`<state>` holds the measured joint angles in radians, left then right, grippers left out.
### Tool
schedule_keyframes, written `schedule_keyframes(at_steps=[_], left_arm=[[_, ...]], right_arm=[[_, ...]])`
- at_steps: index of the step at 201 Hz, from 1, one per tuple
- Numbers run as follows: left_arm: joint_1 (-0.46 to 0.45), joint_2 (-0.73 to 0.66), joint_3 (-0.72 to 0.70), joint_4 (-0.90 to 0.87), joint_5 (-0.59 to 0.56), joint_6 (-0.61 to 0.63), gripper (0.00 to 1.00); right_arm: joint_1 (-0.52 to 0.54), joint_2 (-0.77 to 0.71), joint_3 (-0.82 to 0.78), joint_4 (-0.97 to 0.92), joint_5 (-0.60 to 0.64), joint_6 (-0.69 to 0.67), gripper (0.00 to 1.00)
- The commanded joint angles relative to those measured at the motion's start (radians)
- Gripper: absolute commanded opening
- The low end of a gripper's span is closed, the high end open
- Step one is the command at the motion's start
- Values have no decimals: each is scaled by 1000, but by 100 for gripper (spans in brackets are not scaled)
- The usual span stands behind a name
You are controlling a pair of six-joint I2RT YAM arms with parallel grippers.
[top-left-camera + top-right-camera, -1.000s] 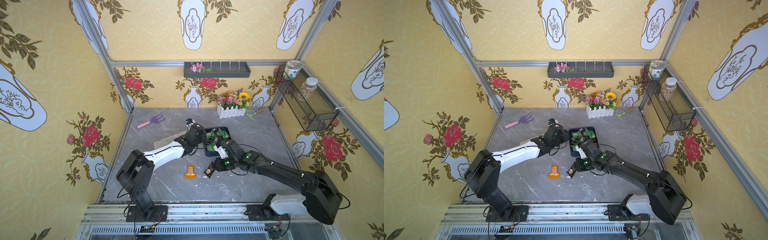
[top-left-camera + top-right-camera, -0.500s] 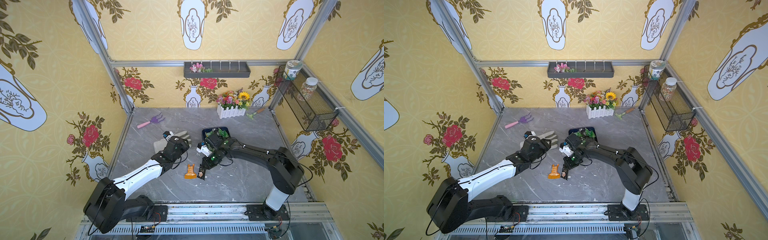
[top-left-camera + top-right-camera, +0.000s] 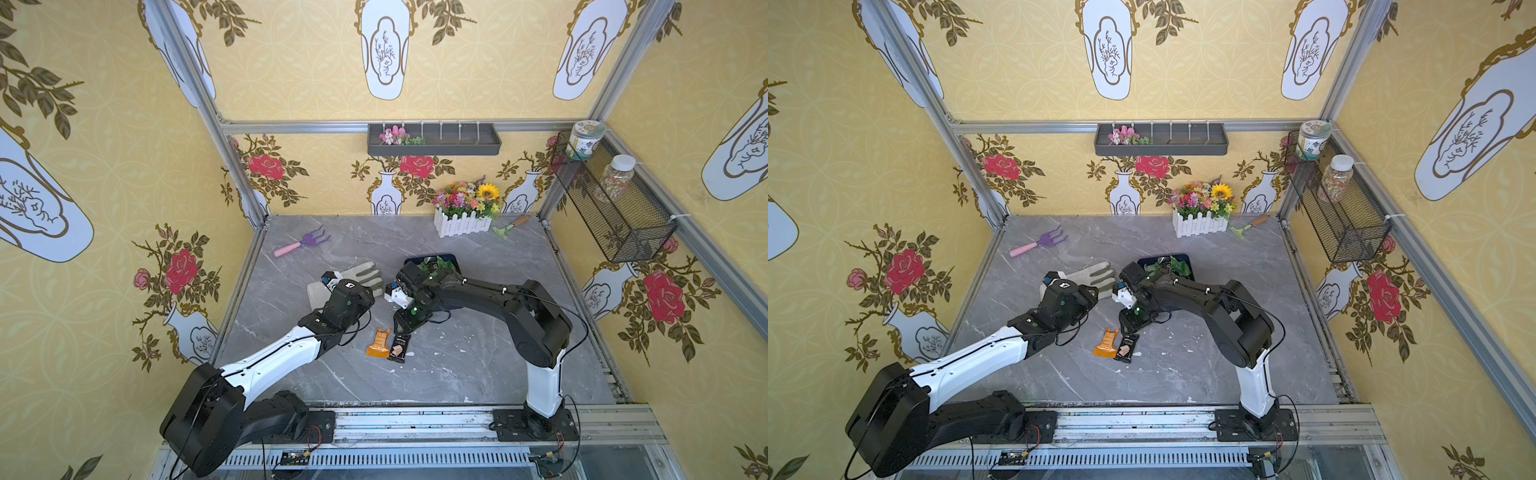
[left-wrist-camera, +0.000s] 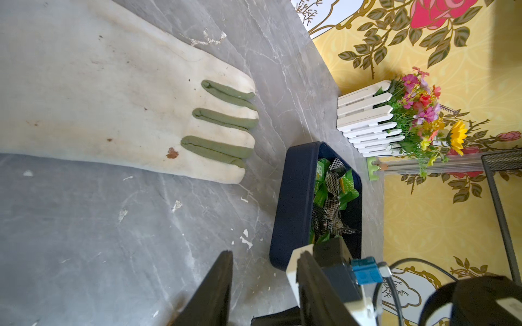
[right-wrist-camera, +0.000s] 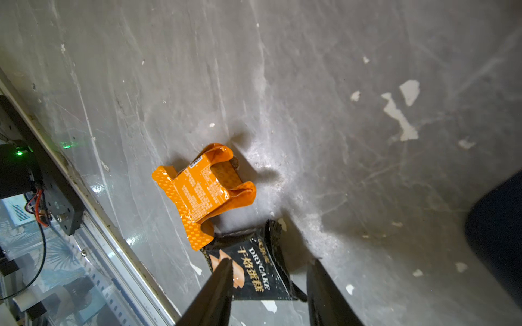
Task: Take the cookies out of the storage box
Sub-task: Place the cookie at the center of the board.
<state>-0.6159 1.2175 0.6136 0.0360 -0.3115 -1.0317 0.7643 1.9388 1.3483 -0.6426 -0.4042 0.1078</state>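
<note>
Black cookie packet (image 5: 254,271): is lying on the counter (image 5: 310,84) just beside the orange packet (image 5: 200,189), right fingers (image 5: 217,288) having just parted, now standing open over it; left fingers (image 4: 214,282) are hanging open, empty; further packets (image 4: 330,192) are waiting in the storage box (image 4: 293,197).

"DRYCAKE" — on the black cookie packet (image 5: 255,269)
</note>
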Motion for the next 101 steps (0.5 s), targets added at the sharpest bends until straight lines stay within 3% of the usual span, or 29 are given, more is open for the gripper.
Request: schedule_keyframes(at_steps=[1,37,56,69,101], left_arm=[[0,19,3,20,26,1,43],[-1,54,14,57,56,11,43],[-1,72,15,87,61,8,43],[-1,76,14,96,60,-1,43],[0,74,8,104,62,-18,43]], right_arm=[[4,-89,-49,72,79,70,56],[14,-350,-318,318,152,523,59],[79,-420,-453,432,199,738,54],[122,-432,-492,471,237,815,48],[165,-371,-505,497,295,909,44]])
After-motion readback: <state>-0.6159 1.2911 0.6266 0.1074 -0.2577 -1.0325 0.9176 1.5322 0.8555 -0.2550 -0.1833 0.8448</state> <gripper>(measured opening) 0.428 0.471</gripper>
